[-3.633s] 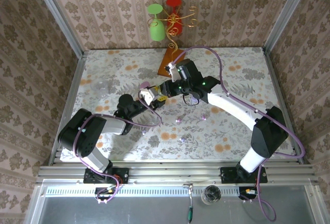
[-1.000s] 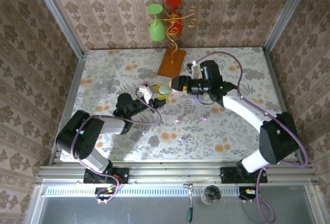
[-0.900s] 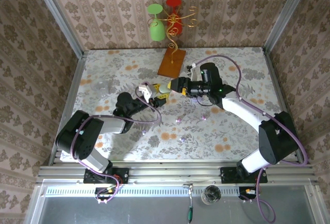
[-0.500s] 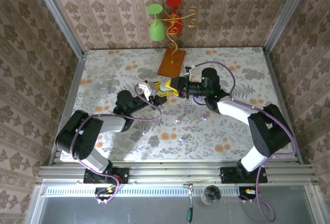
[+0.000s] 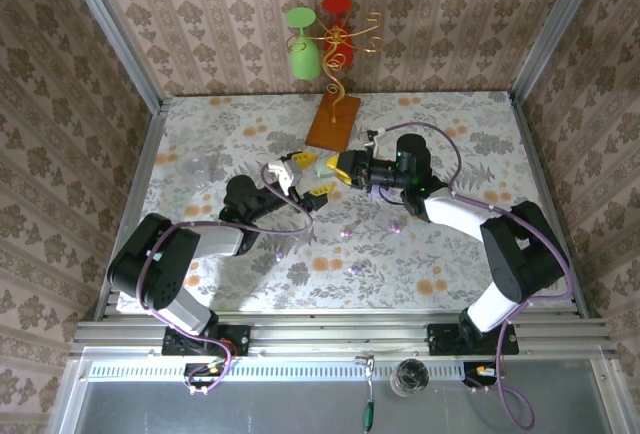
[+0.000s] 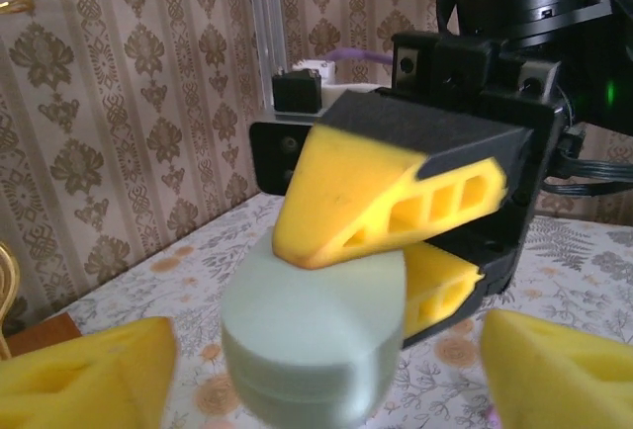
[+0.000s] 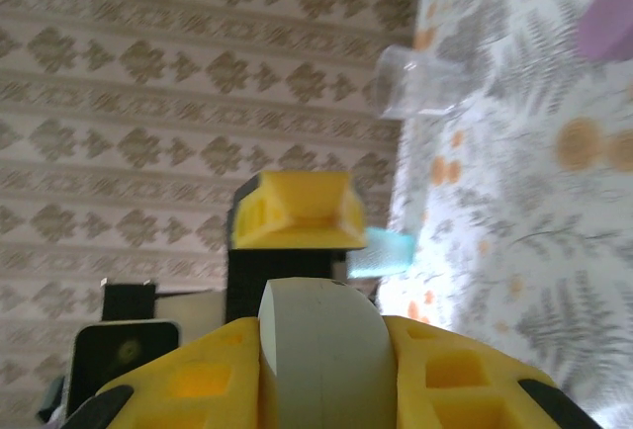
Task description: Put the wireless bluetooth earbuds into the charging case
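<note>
The right claw (image 5: 333, 166) pinches the smooth, rounded mint case (image 6: 312, 340) between yellow wedge fingers (image 6: 366, 192); left claw (image 5: 308, 177) spread.

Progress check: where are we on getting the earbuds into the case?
Done: the mint case is off the table, clamped in the right end effector. In hand: the left end effector stands open around that case, mid-handover by the look of it. Left: everything with the buds. Small purple earbuds lie loose on the table and the case lid appears closed, so none is seated.
</note>
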You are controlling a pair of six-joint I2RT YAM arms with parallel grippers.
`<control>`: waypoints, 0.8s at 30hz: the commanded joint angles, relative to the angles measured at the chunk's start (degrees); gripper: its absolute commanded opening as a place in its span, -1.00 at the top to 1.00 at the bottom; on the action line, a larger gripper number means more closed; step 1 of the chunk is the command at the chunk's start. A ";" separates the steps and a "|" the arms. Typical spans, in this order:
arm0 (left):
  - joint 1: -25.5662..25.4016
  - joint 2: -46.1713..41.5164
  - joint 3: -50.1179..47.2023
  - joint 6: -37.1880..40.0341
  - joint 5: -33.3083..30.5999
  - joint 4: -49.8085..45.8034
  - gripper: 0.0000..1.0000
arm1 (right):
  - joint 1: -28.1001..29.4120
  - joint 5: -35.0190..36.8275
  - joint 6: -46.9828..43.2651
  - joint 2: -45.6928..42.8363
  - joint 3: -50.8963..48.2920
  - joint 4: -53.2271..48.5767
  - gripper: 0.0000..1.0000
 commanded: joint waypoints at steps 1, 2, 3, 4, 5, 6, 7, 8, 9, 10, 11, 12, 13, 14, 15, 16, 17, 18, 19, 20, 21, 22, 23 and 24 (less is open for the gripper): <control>0.72 -2.38 -1.65 2.85 -1.37 -0.60 -0.80 | -2.88 6.97 -8.70 -2.89 -1.69 -10.10 0.81; 0.89 -2.80 -1.85 3.51 -1.31 -1.85 -0.84 | -3.71 8.46 -10.14 -3.28 -2.07 -12.44 0.81; 0.99 -3.34 -1.87 4.53 -1.29 -3.81 -0.88 | -4.73 10.02 -11.41 -3.55 -2.70 -14.02 0.81; 0.99 -4.16 -1.83 5.67 -1.31 -6.06 -0.92 | -5.78 11.50 -12.12 -3.80 -3.61 -14.76 0.81; 0.99 -4.72 -1.65 6.71 -1.11 -8.47 -0.95 | -6.83 12.48 -12.53 -4.03 -4.57 -15.14 0.82; 0.99 -5.42 -1.23 7.82 -0.69 -10.98 -0.98 | -7.92 13.96 -13.24 -4.30 -5.64 -15.56 0.82; 0.91 -5.80 -0.80 9.03 -0.04 -13.81 -1.00 | -9.08 15.57 -13.81 -4.72 -6.63 -16.96 0.82; 0.77 -6.09 -0.43 9.90 0.22 -15.66 -1.00 | -10.06 16.86 -14.14 -4.96 -7.55 -17.85 0.83; 0.66 -6.29 -0.10 10.85 0.27 -17.51 -1.00 | -11.25 18.26 -14.33 -5.41 -8.83 -18.42 0.83; 0.56 -6.45 0.13 11.58 0.27 -18.94 -1.00 | -12.49 19.42 -14.29 -5.83 -10.26 -18.77 0.84; 0.40 -6.45 0.36 12.02 0.27 -19.82 -1.00 | -13.65 20.40 -14.21 -6.22 -11.53 -18.77 0.84; 0.30 -6.39 0.58 12.38 0.27 -20.55 -1.00 | -14.81 21.62 -14.08 -6.71 -12.93 -18.88 0.84; 0.22 -6.28 0.75 12.61 1.84 -21.01 -1.00 | -16.00 22.79 -14.06 -7.18 -14.42 -19.01 0.84; 0.20 -6.19 0.85 12.71 2.20 -21.09 -1.00 | -16.97 23.69 -14.10 -7.73 -15.71 -19.13 0.85; 0.12 -6.15 0.94 12.74 2.34 -21.03 -1.00 | -18.04 24.84 -14.34 -8.15 -17.10 -19.15 0.87; 0.11 -5.93 1.09 12.58 2.29 -20.94 -1.00 | -19.01 25.88 -14.70 -8.43 -18.29 -19.55 0.87; 0.11 -5.87 1.20 12.46 2.31 -20.92 -1.00 | -19.73 26.63 -15.08 -8.50 -19.16 -19.84 0.87; 0.11 -5.76 1.29 12.33 2.36 -20.75 -1.00 | -20.45 27.25 -15.54 -8.29 -19.92 -20.09 0.87; 0.11 -5.65 1.29 12.11 2.38 -20.36 -1.00 | -20.90 27.66 -16.26 -7.97 -20.54 -20.14 0.84; 0.11 -5.56 1.35 12.03 2.46 -20.18 -1.00 | -21.17 27.77 -17.20 -7.64 -20.76 -20.09 0.81; 0.14 -5.56 1.38 12.00 2.55 -20.20 -1.00 | -21.18 28.61 -18.02 -7.41 -20.84 -20.73 0.80; 0.11 -5.63 1.47 12.00 2.52 -20.28 -1.00 | -21.13 29.85 -18.16 -7.48 -21.27 -21.17 0.80; 0.11 -5.63 1.47 11.79 2.45 -20.30 -1.00 | -21.22 30.63 -18.16 -7.53 -21.78 -20.99 0.79; 0.19 -5.60 1.47 11.25 2.14 -19.94 -1.00 | -21.14 31.56 -18.52 -7.84 -22.09 -21.14 0.74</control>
